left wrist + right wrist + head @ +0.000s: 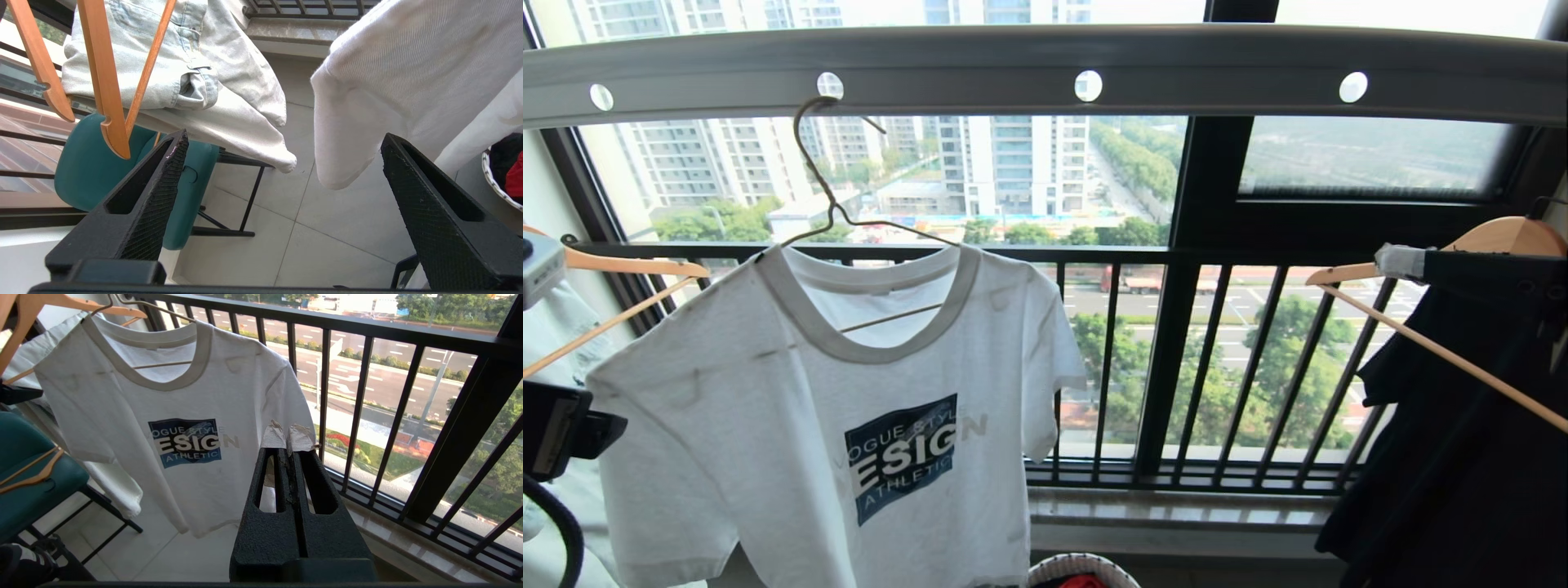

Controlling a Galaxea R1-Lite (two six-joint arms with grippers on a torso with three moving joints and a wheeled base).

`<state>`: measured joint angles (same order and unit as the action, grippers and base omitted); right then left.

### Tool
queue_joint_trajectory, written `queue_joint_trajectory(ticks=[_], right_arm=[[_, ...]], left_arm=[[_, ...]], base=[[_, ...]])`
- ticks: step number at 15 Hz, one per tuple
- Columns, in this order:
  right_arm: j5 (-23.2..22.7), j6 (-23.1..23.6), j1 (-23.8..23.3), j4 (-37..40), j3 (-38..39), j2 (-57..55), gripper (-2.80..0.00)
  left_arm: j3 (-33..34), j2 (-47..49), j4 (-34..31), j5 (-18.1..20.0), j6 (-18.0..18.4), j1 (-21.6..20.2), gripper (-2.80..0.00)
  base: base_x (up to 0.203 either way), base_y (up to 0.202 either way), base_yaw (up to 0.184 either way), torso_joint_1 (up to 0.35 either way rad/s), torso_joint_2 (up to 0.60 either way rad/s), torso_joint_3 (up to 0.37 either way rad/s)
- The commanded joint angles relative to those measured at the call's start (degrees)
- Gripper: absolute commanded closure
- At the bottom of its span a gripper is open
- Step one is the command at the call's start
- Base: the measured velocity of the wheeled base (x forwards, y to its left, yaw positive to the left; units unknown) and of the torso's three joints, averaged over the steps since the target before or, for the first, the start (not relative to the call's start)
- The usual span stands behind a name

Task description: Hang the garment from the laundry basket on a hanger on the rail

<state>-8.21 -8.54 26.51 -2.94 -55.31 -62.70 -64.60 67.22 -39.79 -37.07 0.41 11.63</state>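
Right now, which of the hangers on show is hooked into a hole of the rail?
The thin wire hanger carrying the white T-shirt; it hooks a hole in the grey rail. The others are thick wood.

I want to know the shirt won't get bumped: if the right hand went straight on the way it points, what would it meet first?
Probably the T-shirt: the shut right hand points at its sleeve-side edge, with the black railing behind. Depth is unclear, so it might slip past the shirt.

sunlit window, black railing, tiled floor
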Motion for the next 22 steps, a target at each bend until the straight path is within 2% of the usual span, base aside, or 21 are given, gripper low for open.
queue_joint_trajectory(ticks=[1,4,6,8,10,14,16,17,20,22], right_arm=[[-0.4,0.3,0.0,-0.1,0.0,0.1,0.0],[-0.3,0.6,0.0,-0.1,0.1,0.0,0.0],[-0.3,0.9,0.0,-0.1,0.2,0.1,0.0],[-0.3,1.3,0.0,-0.1,0.5,-0.2,0.0],[-0.3,1.3,0.0,0.0,0.7,-0.2,0.0],[-0.2,3.3,0.0,0.0,1.1,0.8,0.0],[-0.1,4.8,0.0,0.0,1.1,2.7,0.0],[-0.1,5.7,0.0,0.0,1.1,3.6,0.0],[-0.1,6.4,0.0,0.1,1.2,4.5,0.0],[-0.1,6.4,0.0,0.1,1.4,4.2,0.0]], left_arm=[[-3.4,-2.3,0.1,-0.1,0.2,0.0,-2.8],[-3.3,-8.5,0.0,4.3,0.0,0.0,-2.8],[-1.1,-9.6,0.3,11.4,-0.5,0.0,-2.8],[0.4,-9.0,0.4,17.8,-2.5,0.0,-2.8],[1.9,-5.4,4.3,19.1,-3.1,-0.1,-2.8],[4.2,3.1,19.8,19.4,-3.2,-0.1,-2.8],[4.0,4.5,21.3,20.0,-2.9,0.0,-2.8],[4.1,5.1,21.3,22.0,-3.0,0.1,-2.8],[5.7,4.7,21.2,34.8,-3.5,0.1,-2.8],[7.8,3.4,21.2,35.7,-3.6,0.1,-2.8]], base=[[0.0,0.0,0.0,0.0,0.0,0.0],[0.0,0.0,0.0,0.0,0.0,0.0],[0.0,0.0,0.0,0.0,0.0,0.0],[0.0,0.0,0.0,0.0,0.0,0.0],[0.0,0.0,0.0,0.0,0.0,0.0],[0.0,0.0,0.0,0.0,0.0,0.0],[0.0,0.0,0.0,0.0,0.0,0.0],[0.0,0.0,0.0,0.0,0.0,0.0],[0.0,0.0,0.0,0.0,0.0,0.0],[0.0,0.0,0.0,0.0,0.0,0.0]])
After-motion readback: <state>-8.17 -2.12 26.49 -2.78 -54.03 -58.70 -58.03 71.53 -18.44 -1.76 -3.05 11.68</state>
